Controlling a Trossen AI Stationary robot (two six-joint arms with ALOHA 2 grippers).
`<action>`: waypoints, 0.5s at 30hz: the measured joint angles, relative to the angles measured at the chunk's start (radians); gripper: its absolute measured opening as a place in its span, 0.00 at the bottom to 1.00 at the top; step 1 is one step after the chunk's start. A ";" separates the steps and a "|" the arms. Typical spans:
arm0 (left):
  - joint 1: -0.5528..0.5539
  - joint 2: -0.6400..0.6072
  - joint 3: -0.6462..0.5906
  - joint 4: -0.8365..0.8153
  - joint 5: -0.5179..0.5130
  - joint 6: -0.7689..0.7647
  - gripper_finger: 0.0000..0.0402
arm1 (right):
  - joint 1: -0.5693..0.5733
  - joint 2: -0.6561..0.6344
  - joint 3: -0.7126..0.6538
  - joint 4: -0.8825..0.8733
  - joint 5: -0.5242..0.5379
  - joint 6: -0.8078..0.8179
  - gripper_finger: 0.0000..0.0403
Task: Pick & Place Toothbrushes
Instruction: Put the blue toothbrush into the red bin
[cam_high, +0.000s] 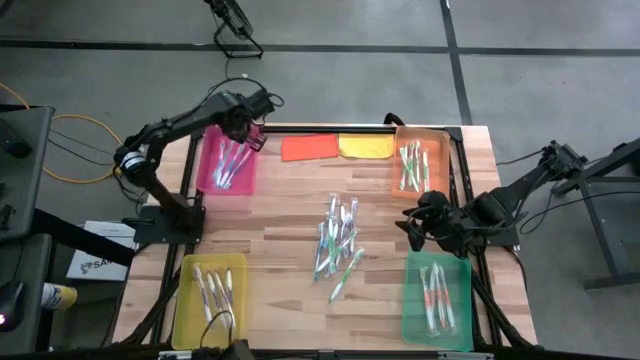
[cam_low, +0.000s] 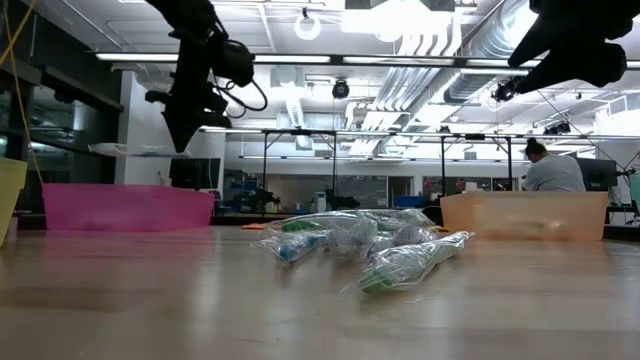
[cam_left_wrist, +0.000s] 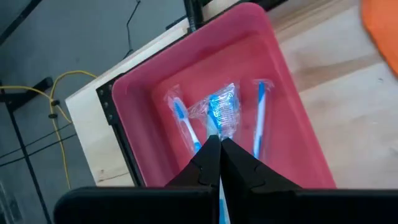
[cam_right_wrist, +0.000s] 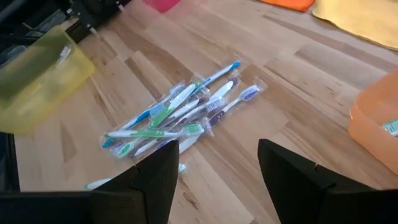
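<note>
A pile of wrapped toothbrushes (cam_high: 338, 245) lies on the middle of the wooden table; it also shows in the right wrist view (cam_right_wrist: 180, 115) and the low view (cam_low: 370, 245). My left gripper (cam_high: 250, 128) hangs over the pink tray (cam_high: 205, 165) at the far left, shut on a wrapped blue toothbrush (cam_left_wrist: 222, 112). Two more blue toothbrushes (cam_left_wrist: 183, 121) lie in that tray. My right gripper (cam_right_wrist: 217, 152) is open and empty, above the table between the pile and the green tray (cam_high: 437, 330). My left gripper pinches the blue-and-white toothbrush between its two fingers, and a strip of it (cam_left_wrist: 221, 202) shows in the slit between them. The fingers point down from above and stand across the toothbrush. Its wrapped end (cam_left_wrist: 222, 102) sticks out past the fingertips over the pink tray's floor.
An orange tray (cam_high: 420, 135) at the far right, a yellow tray (cam_high: 185, 300) at the near left and the green tray each hold toothbrushes. An orange cloth (cam_high: 310, 147) and a yellow cloth (cam_high: 366, 146) lie flat at the far edge. A person sits beyond the table (cam_low: 550, 170).
</note>
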 joint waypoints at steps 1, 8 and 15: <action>0.012 0.006 0.000 0.003 0.001 0.012 0.00 | -0.005 0.000 0.000 0.000 0.000 0.000 0.53; 0.043 0.031 0.000 0.016 0.017 0.049 0.00 | -0.014 0.000 0.000 0.000 -0.002 0.000 0.53; 0.040 0.031 0.000 0.003 0.017 0.049 0.13 | -0.014 0.000 0.000 0.000 -0.003 0.000 0.53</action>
